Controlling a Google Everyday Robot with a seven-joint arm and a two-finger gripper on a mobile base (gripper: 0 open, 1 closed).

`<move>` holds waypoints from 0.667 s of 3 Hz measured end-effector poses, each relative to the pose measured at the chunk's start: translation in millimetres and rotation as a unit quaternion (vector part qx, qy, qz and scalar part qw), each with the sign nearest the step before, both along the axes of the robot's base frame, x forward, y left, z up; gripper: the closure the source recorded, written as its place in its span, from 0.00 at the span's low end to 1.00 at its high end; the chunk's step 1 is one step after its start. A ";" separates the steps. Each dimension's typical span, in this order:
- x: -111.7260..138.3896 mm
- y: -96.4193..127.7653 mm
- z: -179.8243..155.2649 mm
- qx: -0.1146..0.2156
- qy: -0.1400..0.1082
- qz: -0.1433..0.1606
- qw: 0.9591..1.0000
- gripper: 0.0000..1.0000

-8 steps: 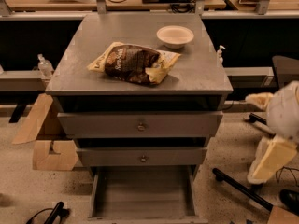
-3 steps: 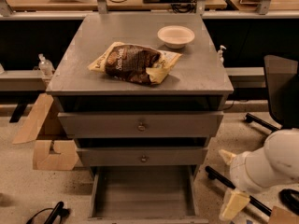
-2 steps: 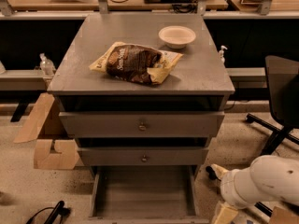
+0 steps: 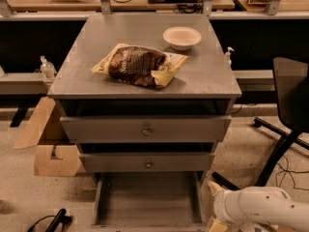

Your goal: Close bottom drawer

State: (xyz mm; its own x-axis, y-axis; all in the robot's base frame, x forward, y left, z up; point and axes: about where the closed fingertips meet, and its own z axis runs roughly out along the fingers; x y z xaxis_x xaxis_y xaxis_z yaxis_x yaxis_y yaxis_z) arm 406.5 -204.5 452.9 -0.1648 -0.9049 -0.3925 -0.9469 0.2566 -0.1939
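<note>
The bottom drawer juts toward camera, gripper beside its right front corner

Gripper — seemingly right of bottom drawer

The bottom drawer is sitting pulled out under the desk. The robot's hand is hovering low, just beside the drawer's right front corner.

Your gripper sits low beside the right front corner of the bottom drawer. The chair base crowds its right; cardboard and a black cable occupy the floor left.
</note>
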 end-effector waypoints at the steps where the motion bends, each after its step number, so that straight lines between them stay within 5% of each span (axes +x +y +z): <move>1: 10.0 2.1 -1.9 0.004 -0.017 -0.006 1.000 0.00; 2: 9.7 2.1 -2.0 0.004 -0.017 -0.005 1.000 0.00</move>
State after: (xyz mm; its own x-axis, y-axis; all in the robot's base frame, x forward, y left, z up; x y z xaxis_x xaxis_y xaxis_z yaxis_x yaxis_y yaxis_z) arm 416.2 -202.4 450.9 -0.1612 -0.9003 -0.4044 -0.9371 0.2681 -0.2234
